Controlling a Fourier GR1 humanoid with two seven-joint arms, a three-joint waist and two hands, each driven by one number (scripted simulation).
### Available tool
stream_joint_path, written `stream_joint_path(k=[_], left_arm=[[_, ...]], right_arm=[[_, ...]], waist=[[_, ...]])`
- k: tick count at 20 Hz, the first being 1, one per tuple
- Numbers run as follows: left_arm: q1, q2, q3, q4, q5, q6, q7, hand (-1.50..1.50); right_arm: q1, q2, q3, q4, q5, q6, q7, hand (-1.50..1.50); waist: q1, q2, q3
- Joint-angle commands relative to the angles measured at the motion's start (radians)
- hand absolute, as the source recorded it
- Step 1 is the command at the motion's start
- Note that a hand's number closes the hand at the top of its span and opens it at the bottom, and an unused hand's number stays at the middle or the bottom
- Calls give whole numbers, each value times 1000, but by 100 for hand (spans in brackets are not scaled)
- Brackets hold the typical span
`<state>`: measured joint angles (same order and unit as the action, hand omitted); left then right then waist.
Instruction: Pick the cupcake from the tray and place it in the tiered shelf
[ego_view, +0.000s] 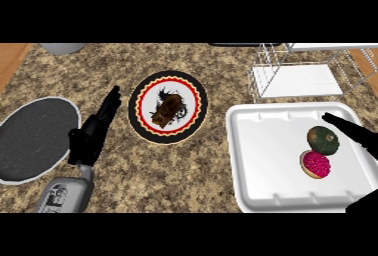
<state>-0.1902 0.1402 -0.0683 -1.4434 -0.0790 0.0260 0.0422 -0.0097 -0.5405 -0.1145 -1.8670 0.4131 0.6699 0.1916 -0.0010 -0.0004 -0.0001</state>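
Observation:
On the white tray (266, 165) at the right lie a dark green avocado-like item (323, 139) and, just below it, the cupcake (316, 164) with pink frosting. My right hand (356, 134) comes in from the right edge, fingers straight, their tips just above and to the right of the green item, apart from the cupcake. The wire tiered shelf (299, 77) with a white board stands behind the tray. My left hand (92, 134) rests open on the counter at the left, fingers pointing up.
A round plate (168, 106) with a red and black rim holds a brown piece of food at the centre. A dark speckled oval board (35, 140) lies at the far left. A grey pot's edge (63, 47) shows at the top left.

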Motion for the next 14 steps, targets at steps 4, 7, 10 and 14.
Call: stream_joint_path(k=[4,7,10,14], left_arm=[[3,-31,-3,-11,-43,8,36,0],[-1,-17,45,93,-11,-29,-101,0],[91,-67,-28,-101,-52,17,10,0],[38,-29,42,51,-34,-37,-96,0]], right_arm=[[-36,45,4,0,81,54,26,-150],[46,75,43,23,189,-44,-74,-150],[8,97,62,75,215,-40,-76,-150],[7,92,40,131,278,-75,-145,-150]], waist=[[0,0,0],[-2,1,0],[4,0,0],[0,0,0]])
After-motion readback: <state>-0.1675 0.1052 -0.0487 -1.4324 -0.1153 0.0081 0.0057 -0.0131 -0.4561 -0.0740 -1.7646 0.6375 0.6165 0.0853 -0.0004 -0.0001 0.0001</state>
